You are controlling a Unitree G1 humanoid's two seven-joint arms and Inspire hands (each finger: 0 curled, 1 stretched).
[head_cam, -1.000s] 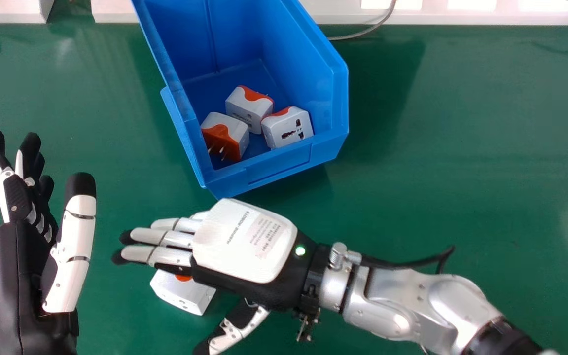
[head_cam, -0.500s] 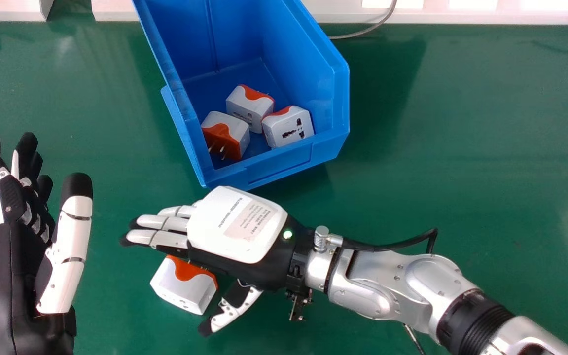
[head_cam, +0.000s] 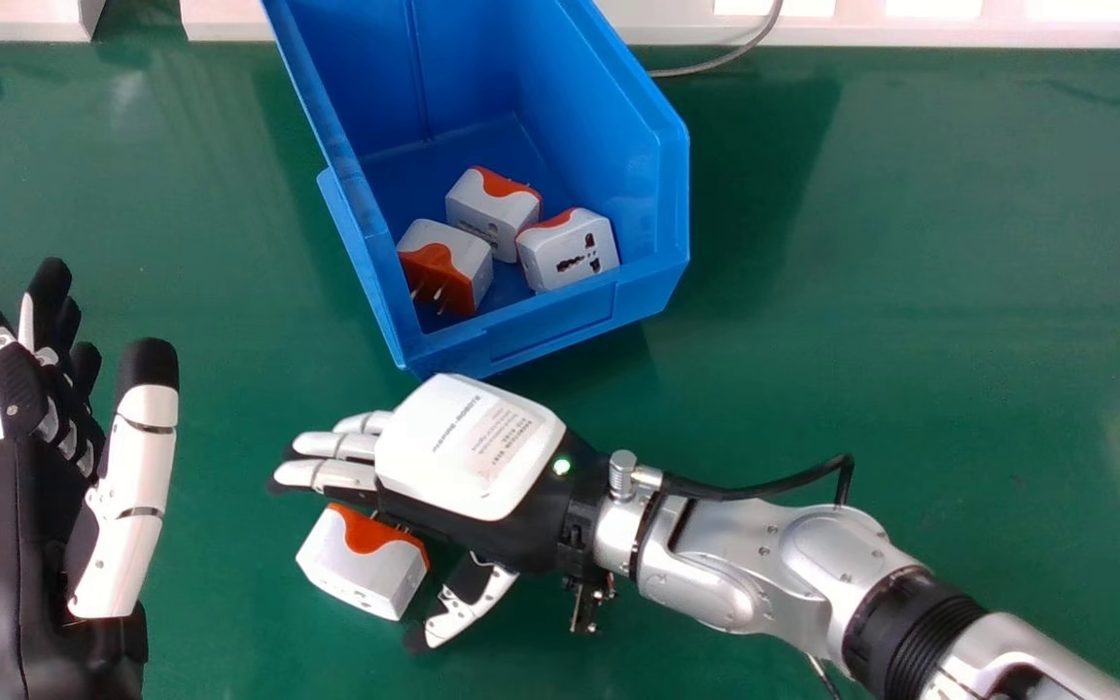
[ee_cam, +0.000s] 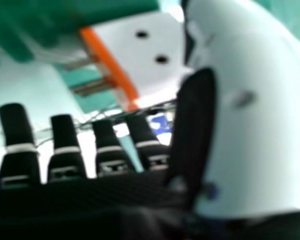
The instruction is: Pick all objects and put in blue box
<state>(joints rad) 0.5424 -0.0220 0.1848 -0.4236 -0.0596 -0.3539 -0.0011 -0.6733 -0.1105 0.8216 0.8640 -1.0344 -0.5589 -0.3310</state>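
Head view: R hand (head_cam: 471,447) wide beside white/orange cubic plastic adapter (head_cam: 356,569); L hand (head_cam: 20,554) wide, view's left. Prob. pre-grasp; next: close round adapter, lift to blue plastic box (head_cam: 550,326).

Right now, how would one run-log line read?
right hand: open, beside loose adapter | blue box: three adapters inside | left hand: open, empty

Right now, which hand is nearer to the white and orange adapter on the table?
Right. The right hand is directly beside the adapter; the left hand is farther, across a gap of green table.
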